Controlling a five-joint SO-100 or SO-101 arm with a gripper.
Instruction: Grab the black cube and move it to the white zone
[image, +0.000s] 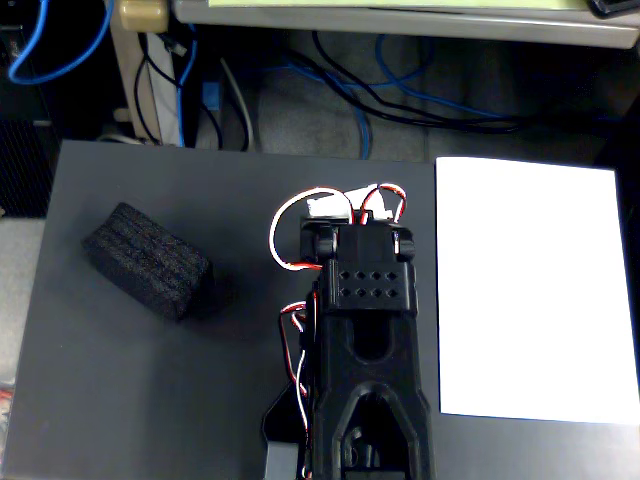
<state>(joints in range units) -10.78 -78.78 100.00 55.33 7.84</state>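
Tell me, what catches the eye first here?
A bright white rectangular paper sheet glows at the right of the dark grey mat. A black plastic robot arm with red and white wires fills the middle, and a rough black foam block lies alone at left.

No text, label, brand, number or sign can be read anywhere in the fixed view. The white zone (530, 285) is blank, and the black cube (148, 260) shows only rough foam.
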